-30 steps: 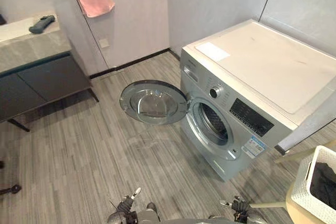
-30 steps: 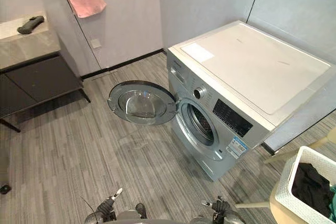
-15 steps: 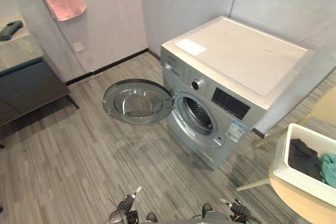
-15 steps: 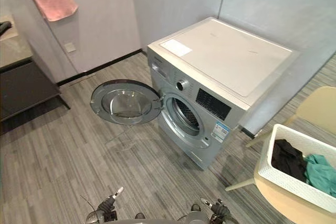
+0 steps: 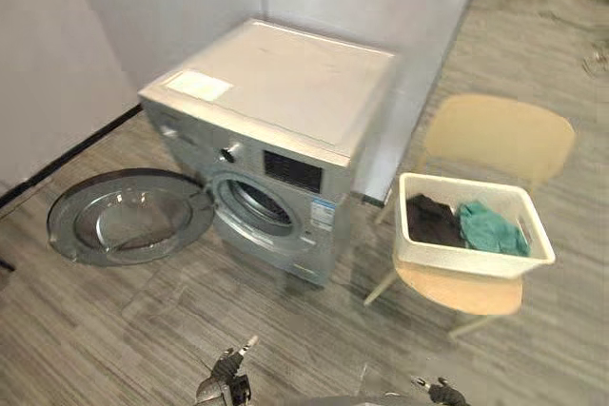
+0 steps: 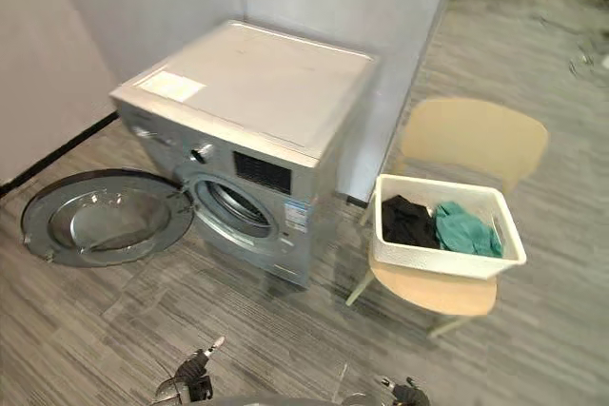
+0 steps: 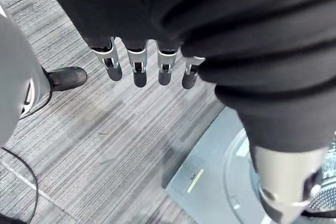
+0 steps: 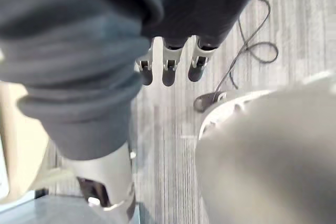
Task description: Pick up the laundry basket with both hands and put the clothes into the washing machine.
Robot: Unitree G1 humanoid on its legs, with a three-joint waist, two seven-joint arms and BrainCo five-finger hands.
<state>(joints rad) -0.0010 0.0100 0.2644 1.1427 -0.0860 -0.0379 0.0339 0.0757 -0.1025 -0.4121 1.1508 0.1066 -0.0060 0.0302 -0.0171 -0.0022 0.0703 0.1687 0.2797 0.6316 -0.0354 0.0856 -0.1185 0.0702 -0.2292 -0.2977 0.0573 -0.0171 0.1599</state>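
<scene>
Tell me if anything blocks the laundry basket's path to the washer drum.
Nothing visible does. The laundry basket sits on a chair beside the washing machine; its door stands open on the far side.

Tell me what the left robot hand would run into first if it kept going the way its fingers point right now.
Most likely the grey plank floor. The left robot hand hangs with its fingers straight and aimed at bare floor, with nothing between them. Depth is hard to judge from this view.
</scene>
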